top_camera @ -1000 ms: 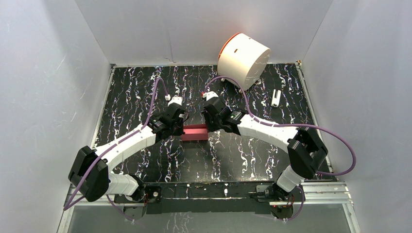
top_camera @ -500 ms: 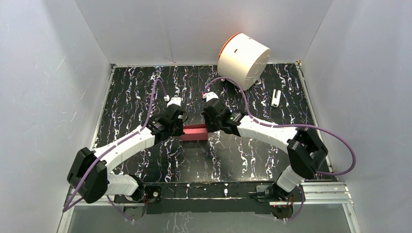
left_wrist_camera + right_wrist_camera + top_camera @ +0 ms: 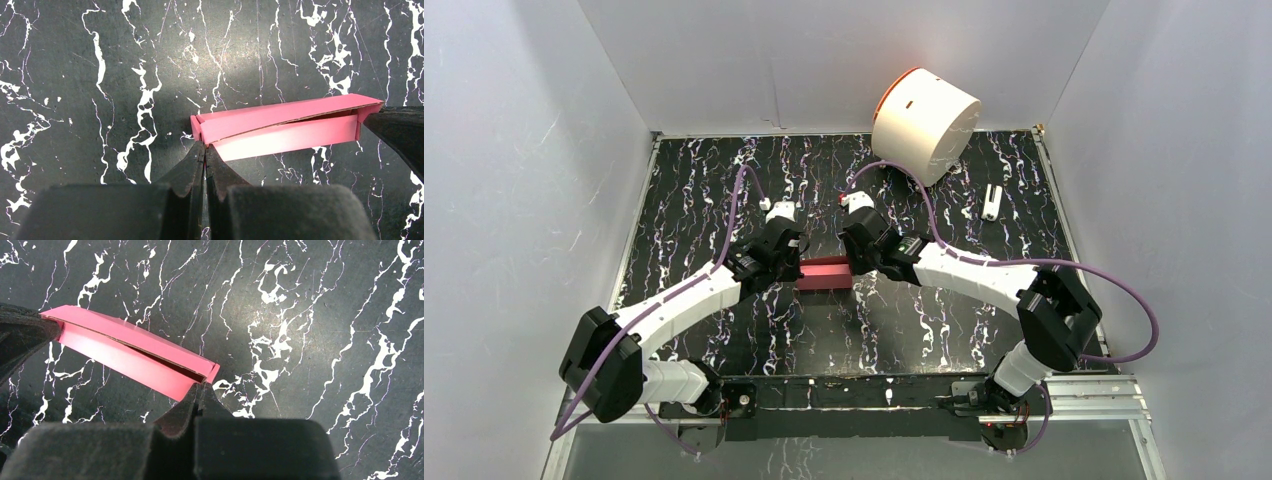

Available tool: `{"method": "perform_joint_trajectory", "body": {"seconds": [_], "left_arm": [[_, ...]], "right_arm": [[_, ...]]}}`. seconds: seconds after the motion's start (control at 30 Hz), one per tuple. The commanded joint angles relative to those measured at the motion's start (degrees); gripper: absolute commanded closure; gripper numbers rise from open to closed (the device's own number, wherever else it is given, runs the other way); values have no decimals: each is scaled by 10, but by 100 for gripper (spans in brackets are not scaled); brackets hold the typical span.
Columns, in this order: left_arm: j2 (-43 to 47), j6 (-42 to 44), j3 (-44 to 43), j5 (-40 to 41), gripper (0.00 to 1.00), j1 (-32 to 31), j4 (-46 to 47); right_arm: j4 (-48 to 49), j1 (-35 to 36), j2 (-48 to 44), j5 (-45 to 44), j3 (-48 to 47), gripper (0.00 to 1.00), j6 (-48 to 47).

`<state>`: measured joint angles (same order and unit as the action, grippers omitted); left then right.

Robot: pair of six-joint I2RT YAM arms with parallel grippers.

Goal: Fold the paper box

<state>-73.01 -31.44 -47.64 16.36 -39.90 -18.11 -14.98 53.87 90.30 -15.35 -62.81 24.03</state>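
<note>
Marbling, black with white veins, across the table (image 3: 874, 340). At its middle, left gripper (image 3: 205, 150): clenched, fingers pressed flat together with nothing between them, tips touching the lower corner of the left end of the paper box (image 3: 280, 135). Right gripper (image 3: 200, 389): clenched the same way, tips against the box's right end. Box: pink-red, long and low, flat on the surface, set end to end between the 2 claws. Shows a thin dark gap along 1 long side, under a slightly raised top flap. Farther back, right of centre, a white cylinder (image 3: 929, 125) with orange rim, tilted, by the rear wall; near it, a small white piece (image 3: 992, 202) on the marbling.
</note>
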Motion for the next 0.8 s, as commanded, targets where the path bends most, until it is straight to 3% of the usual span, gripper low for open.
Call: {"method": "perform_joint_trajectory", "body": {"seconds": [0.0, 0.6, 0.77], "left_arm": [[0, -11, 25, -47, 100, -10, -41], [37, -30, 86, -55, 100, -9, 10], [47, -32, 111, -48, 100, -9, 29]], "right_arm": [[-22, 13, -1, 19, 17, 100, -2], [34, 39, 10, -12, 78, 100, -9], [75, 39, -1, 13, 101, 100, -35]]}}
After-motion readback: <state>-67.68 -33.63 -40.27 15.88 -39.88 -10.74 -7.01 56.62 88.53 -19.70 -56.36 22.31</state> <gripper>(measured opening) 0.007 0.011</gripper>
